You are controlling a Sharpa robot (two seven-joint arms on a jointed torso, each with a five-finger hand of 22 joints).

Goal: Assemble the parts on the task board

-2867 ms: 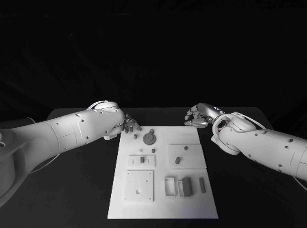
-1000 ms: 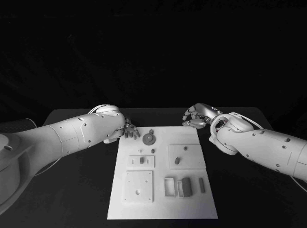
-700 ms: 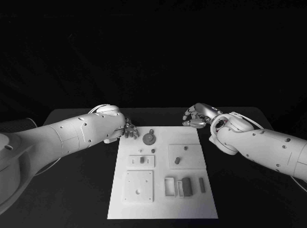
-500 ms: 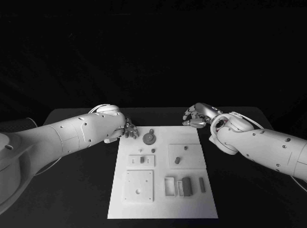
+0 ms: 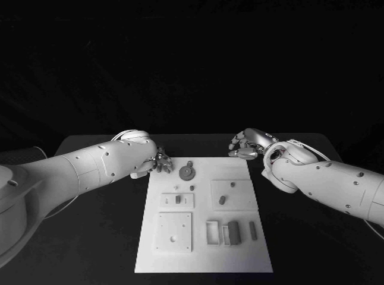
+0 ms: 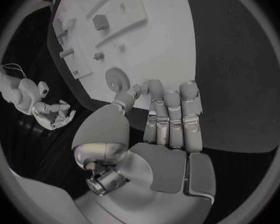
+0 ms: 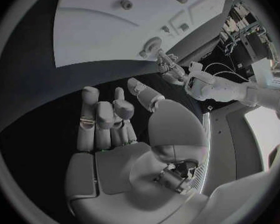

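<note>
Left hand (image 5: pixel 160 161) hovered at far left corner of board (image 5: pixel 202 261), fingers straight, close together, holding nothing. Right hand (image 5: pixel 246 145) at far right corner, fingers loosely curled, empty. Gear (image 5: pixel 186 173) lay on board's far end; block (image 5: pixel 233 233) stood in near right tray (image 5: pixel 214 234).

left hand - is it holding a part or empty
Empty. In the left wrist view the left hand has its fingers straight, side by side with the tips over the white board's corner, short of the gear on the task board.
</note>
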